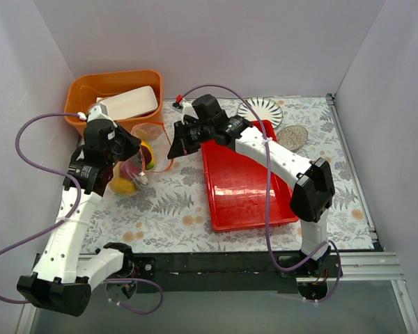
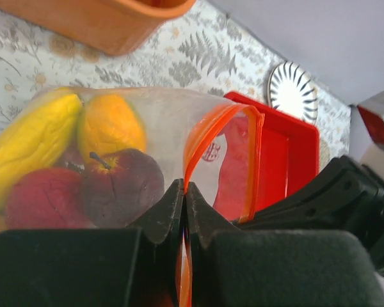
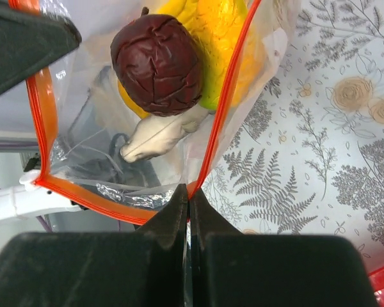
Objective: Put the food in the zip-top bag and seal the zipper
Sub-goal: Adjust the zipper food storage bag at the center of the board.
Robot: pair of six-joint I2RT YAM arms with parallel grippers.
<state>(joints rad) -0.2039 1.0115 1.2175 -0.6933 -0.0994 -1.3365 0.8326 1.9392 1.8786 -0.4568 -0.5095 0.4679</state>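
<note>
My left hand (image 2: 182,195) and right hand (image 3: 188,198) each pinch the zipper (image 2: 198,131), so I should pull it taut and aligned before pressing it shut.

A bin (image 1: 80,90) stands at the back left of the table (image 1: 174,209), with a dish (image 1: 129,103) lying in it. Just in front of the bin is the bag (image 1: 153,142), with the food (image 2: 83,166) inside it. The left gripper (image 2: 184,192) pinches the bag's mouth edge from the left and the right gripper (image 3: 187,195) from the right. A tray (image 1: 244,188) lies right of the bag. Behind the tray sits a plate (image 1: 260,111), with a mat (image 1: 292,136) just to its right.
</note>
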